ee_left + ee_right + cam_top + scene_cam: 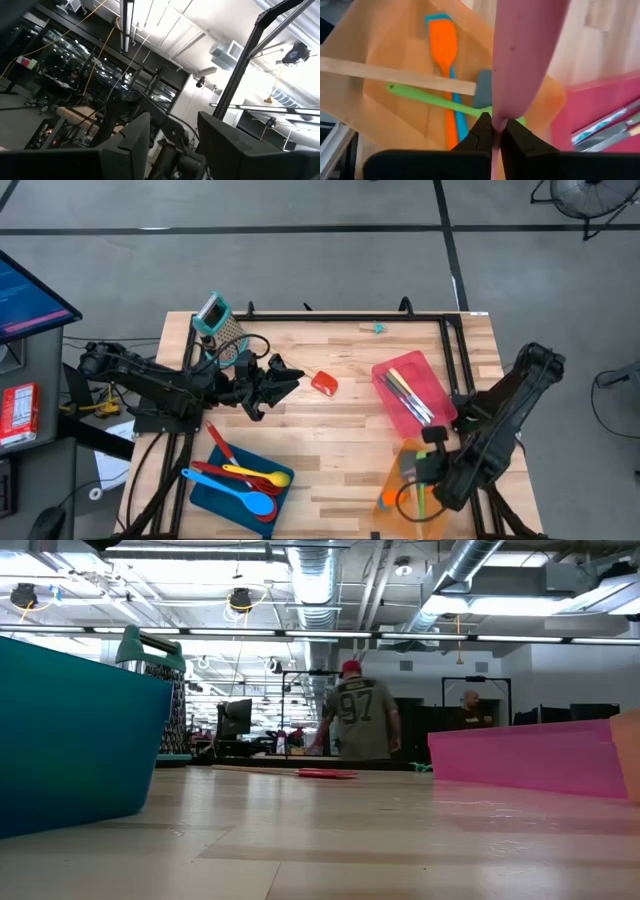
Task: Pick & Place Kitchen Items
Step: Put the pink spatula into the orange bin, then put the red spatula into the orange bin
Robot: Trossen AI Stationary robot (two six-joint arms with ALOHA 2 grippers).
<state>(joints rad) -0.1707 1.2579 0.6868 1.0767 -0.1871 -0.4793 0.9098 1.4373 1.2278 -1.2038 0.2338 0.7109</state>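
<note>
My right gripper (495, 131) is shut on a pink utensil (520, 55) and hangs over the orange tray (375, 45) at the table's near right; it also shows in the high view (425, 468). In that tray lie an orange spatula (442, 45), a green utensil (427, 97) and a wooden one (395, 75). My left gripper (272, 380) is open and empty at the table's left, its fingers (132, 142) pointing toward a red spatula (323, 383) that lies flat on the table. My right gripper pinches the pink utensil between its two fingers, at the narrow part (498, 120) below its broad end. The broad end reaches back up toward the wrist camera. The utensil is lifted clear above the orange tray.
A pink tray (390, 412) with metal utensils stands at the right; it also shows in the low view (530, 755). A blue tray (205, 485) with red, yellow and blue utensils is at the near left. A grater (220, 330) stands at the far left. People stand in the room behind.
</note>
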